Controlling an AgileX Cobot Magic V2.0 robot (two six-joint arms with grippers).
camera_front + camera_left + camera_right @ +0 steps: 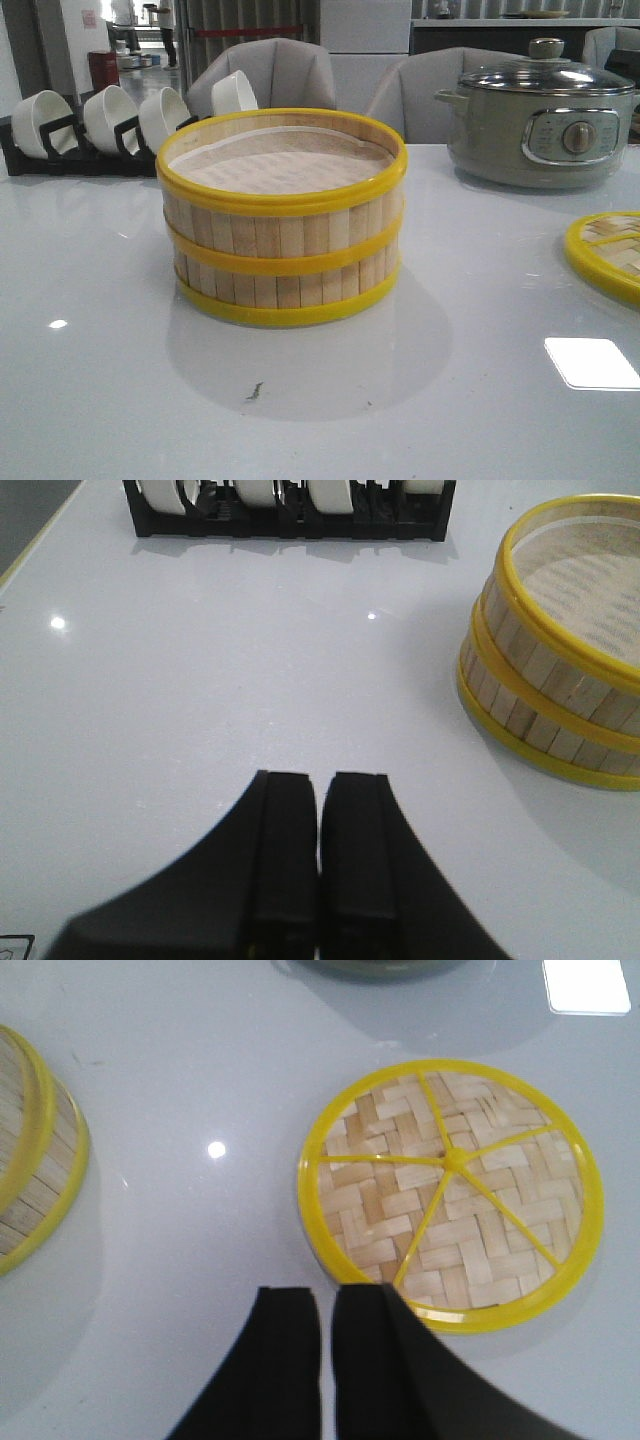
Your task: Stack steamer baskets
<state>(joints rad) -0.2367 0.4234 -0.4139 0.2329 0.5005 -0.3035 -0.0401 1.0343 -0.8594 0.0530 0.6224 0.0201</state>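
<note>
Two steamer baskets (283,225) stand stacked, one on the other, in the middle of the white table, yellow rims lined up and a whitish liner showing in the top one. The left wrist view shows the same steamer baskets (555,670) off to one side, well apart from my left gripper (321,780), which is shut with nothing in it. My right gripper (325,1298) is also shut and empty, hanging just beside the rim of the woven lid (452,1192); an edge of the steamer baskets (35,1150) shows there too. Neither gripper appears in the front view.
A woven bamboo lid (608,253) with a yellow rim lies flat at the table's right edge. A grey-green electric pot (542,115) with a glass lid stands at the back right. A black rack of white bowls (105,125) lines the back left.
</note>
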